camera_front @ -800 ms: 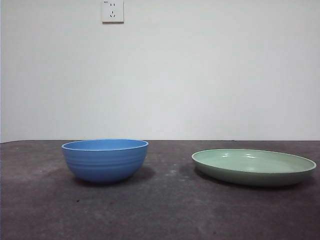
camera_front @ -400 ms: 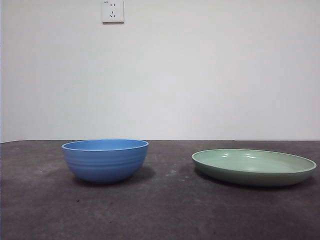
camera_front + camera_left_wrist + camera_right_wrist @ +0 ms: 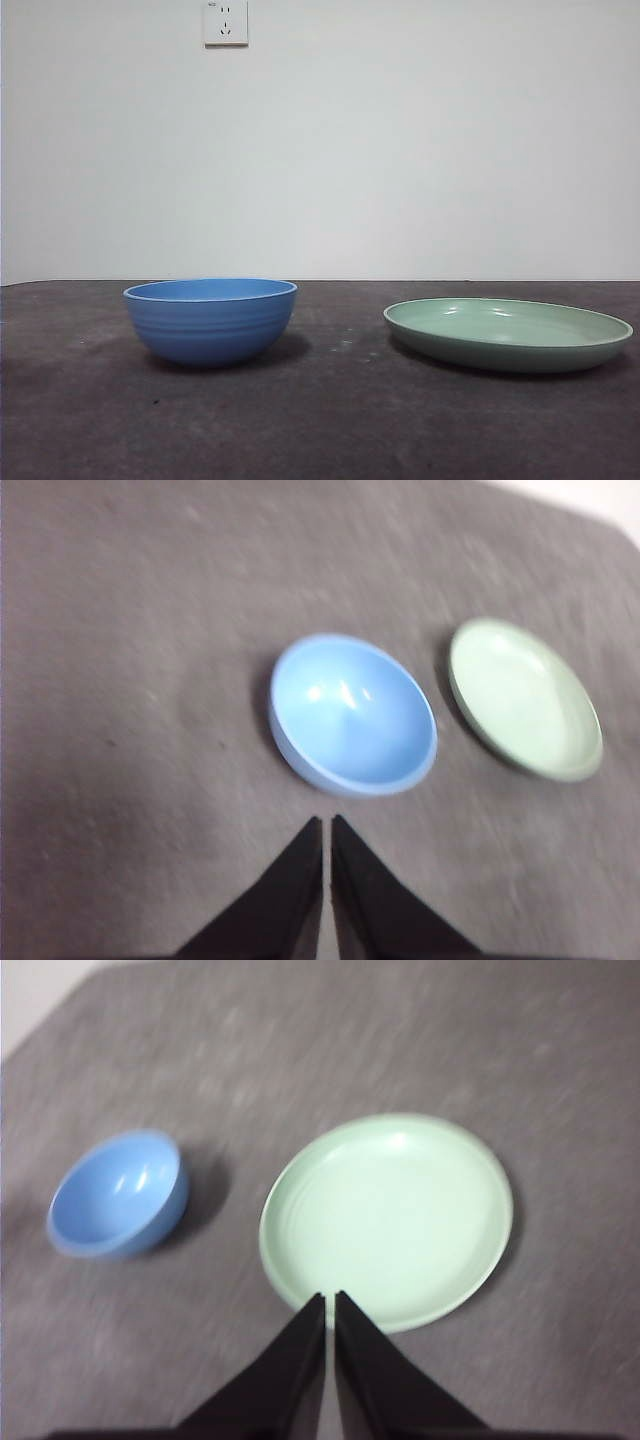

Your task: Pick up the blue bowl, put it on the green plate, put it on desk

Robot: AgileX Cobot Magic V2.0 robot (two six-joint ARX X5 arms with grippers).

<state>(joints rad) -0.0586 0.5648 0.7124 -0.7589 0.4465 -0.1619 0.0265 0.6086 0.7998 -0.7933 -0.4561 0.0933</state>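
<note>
We saw the left gripper [image 3: 327, 822] poised high over the desk [image 3: 130, 680], pointing slantwise forward and down, its two black jaws pressed almost together with only a thin slit between them and nothing held. The blue bowl [image 3: 352, 714] sat just ahead of its tips, upright with its mouth open upward, apart from the jaws. The green plate [image 3: 524, 697] lay further off, beyond the bowl and to one side of it.

The right gripper [image 3: 329, 1300] hung likewise above the desk, its jaws narrowed to a hairline gap and empty. Its tips lined up over the near rim of the green plate [image 3: 390, 1215], though we could not tell how high above it. The blue bowl [image 3: 118, 1194] stood well off to that gripper's side.

In the front view neither arm appeared. The blue bowl [image 3: 210, 320] and the green plate [image 3: 508, 334] both rested flat on the desk [image 3: 320, 420], well apart, and being round, neither had a long axis. A wall socket [image 3: 225, 22] was mounted high behind them.
</note>
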